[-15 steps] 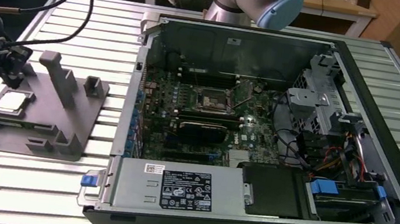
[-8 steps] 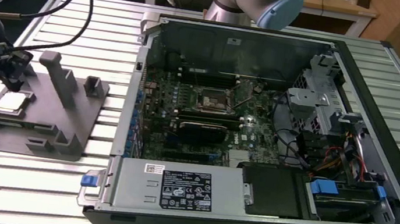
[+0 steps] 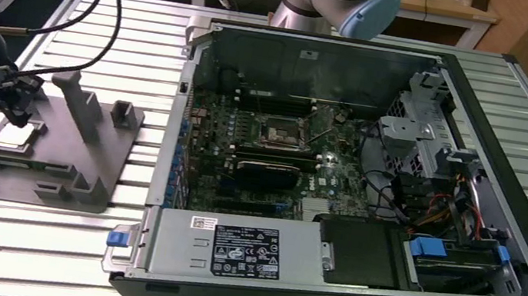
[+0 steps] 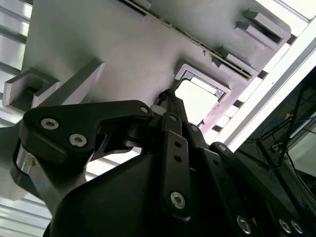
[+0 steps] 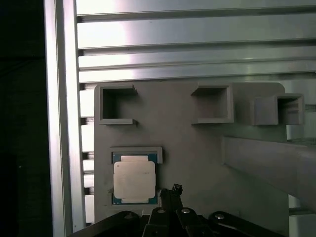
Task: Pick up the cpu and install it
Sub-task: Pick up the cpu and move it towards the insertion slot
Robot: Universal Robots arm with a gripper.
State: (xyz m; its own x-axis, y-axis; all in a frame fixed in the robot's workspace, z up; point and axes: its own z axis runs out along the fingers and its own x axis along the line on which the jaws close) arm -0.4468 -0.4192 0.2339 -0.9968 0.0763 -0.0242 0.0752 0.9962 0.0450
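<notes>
Nearby, end effector (image 3: 16, 113) beside cpu (image 3: 20, 135), grey tray (image 3: 103, 152), slatted table (image 3: 33, 247)

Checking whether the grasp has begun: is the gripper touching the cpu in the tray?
Cannot tell. In the first wrist view the gripper ends just beside the cpu; neither contact nor a gap shows plainly.
</notes>
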